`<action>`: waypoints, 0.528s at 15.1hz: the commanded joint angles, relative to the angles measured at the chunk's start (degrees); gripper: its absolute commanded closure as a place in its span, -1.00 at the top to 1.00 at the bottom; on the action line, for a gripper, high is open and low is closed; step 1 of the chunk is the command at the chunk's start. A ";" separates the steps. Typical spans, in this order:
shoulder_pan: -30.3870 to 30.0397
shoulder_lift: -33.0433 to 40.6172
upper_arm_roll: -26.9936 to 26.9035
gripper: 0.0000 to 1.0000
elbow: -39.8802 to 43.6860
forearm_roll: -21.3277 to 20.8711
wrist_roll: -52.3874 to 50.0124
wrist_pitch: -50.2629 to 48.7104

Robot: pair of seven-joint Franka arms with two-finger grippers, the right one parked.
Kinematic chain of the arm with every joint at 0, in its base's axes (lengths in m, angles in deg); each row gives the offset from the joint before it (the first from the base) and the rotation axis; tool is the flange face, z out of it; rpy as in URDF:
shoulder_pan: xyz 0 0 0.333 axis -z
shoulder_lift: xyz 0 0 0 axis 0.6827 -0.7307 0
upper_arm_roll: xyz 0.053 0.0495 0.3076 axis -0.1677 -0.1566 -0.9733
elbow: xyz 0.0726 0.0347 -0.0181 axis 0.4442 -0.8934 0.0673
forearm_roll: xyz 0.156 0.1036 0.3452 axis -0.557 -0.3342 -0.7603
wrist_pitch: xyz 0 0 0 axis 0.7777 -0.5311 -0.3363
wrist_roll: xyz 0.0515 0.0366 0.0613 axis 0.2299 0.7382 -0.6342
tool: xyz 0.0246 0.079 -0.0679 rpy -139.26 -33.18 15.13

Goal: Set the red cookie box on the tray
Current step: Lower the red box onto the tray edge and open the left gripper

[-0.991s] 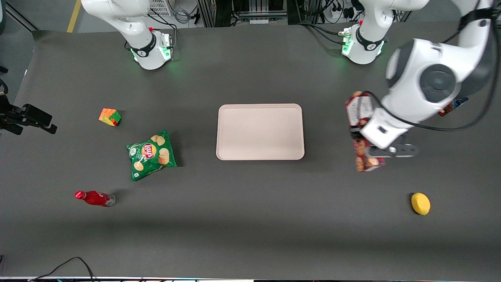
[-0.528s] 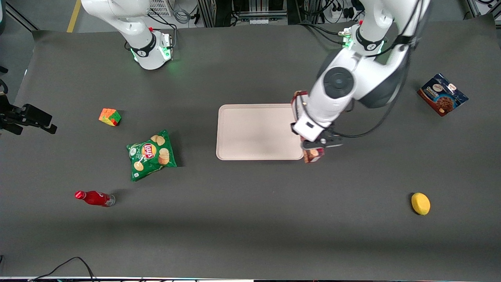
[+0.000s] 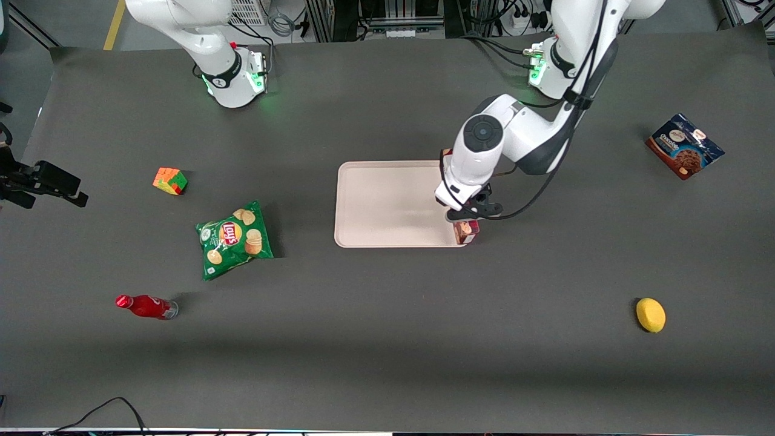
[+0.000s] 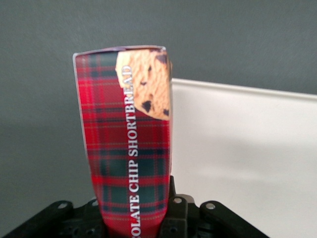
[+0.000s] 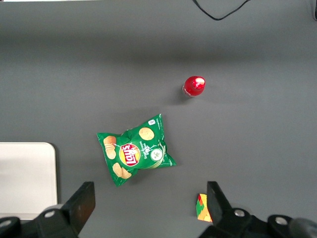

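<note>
While the left arm is reaching over the table, the red cookie box (image 3: 466, 231) is being held in the gripper (image 3: 465, 215), whose fingers are pressed against the carton's two long sides. In the left wrist view the red cookie box (image 4: 128, 139) is being shown extending straight out from between the black fingers (image 4: 179, 214), with its tartan face and a cookie picture at the free end. In the front view most of the carton is being hidden under the wrist; besides a bit of the far end, only its end nearer the front camera is being seen, poking out past the gripper. That end is being held over the edge of the tray (image 3: 387, 203) that faces the working arm's end of the table, at the tray corner nearer the camera. Whether the box is touching the tray cannot be told. In the wrist view the tray (image 4: 247, 148) is being seen just beside the carton, with grey table (image 4: 44, 124) beneath its other side.
</note>
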 commanded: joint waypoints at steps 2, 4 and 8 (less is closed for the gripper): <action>2.07 -2.76 0.41 -1.00 -0.12 -7.02 -4.46 0.77; 2.60 -3.55 0.50 -1.00 -0.12 -7.11 -6.47 1.46; 3.30 -5.66 0.50 -0.94 -0.12 -7.82 -7.98 4.37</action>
